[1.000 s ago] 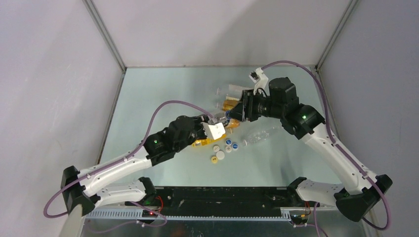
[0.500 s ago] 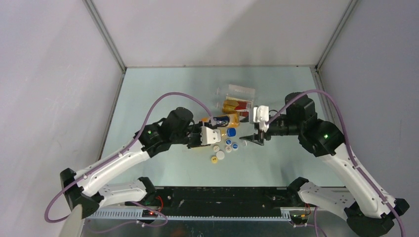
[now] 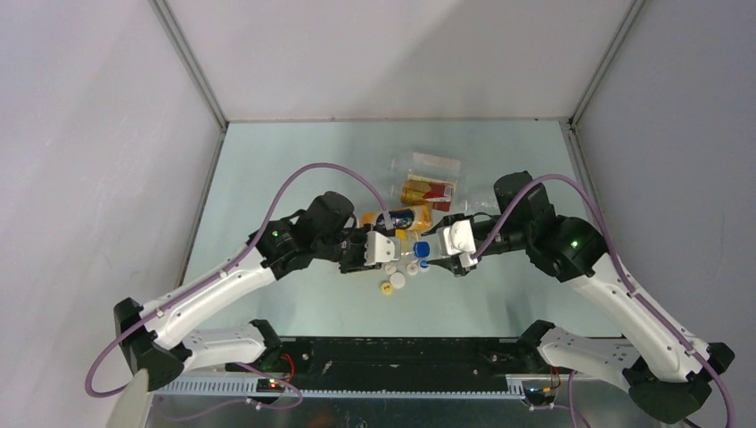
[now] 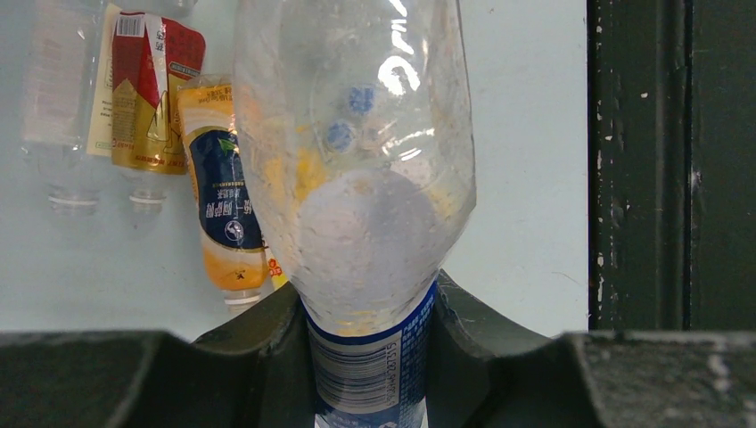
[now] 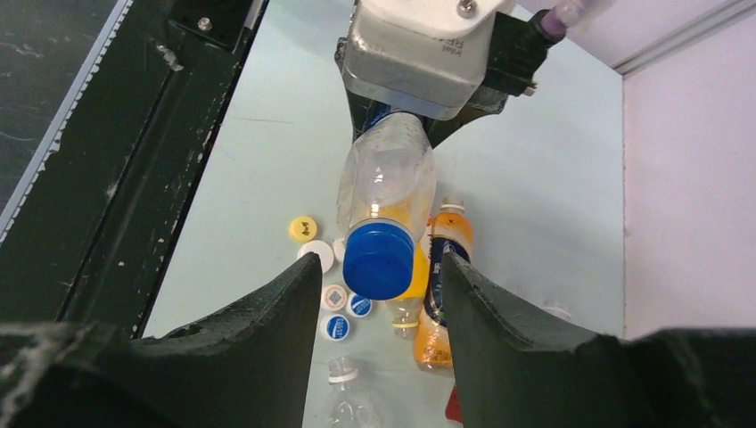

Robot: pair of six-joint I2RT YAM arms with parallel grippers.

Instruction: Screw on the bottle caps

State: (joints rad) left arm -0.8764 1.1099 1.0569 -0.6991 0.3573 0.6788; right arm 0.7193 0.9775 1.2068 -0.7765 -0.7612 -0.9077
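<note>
Right gripper [image 5: 381, 267], jaws spread, straddles the blue cap [image 5: 378, 259] without touching it; the right wrist view shows a gap on each side. Left gripper [image 4: 369, 308] is clamped around the labelled lower body of the clear bottle [image 4: 357, 152], which appears to be held above the table [image 3: 285, 169]. In the top view the bottle's long axis runs from 9 o'clock to 3 o'clock, with the neck and cap at the 3 o'clock end. The right arm, the nearer to the cap, meets it head-on from 3 o'clock, so the cap's axis and the wrist's roll axis look nearly in line. Whether the cap is threaded home cannot be told. At 6 o'clock of the held bottle lie the loose caps [image 3: 393, 281]; at 12 o'clock, the other bottles [image 3: 426, 190].
</note>
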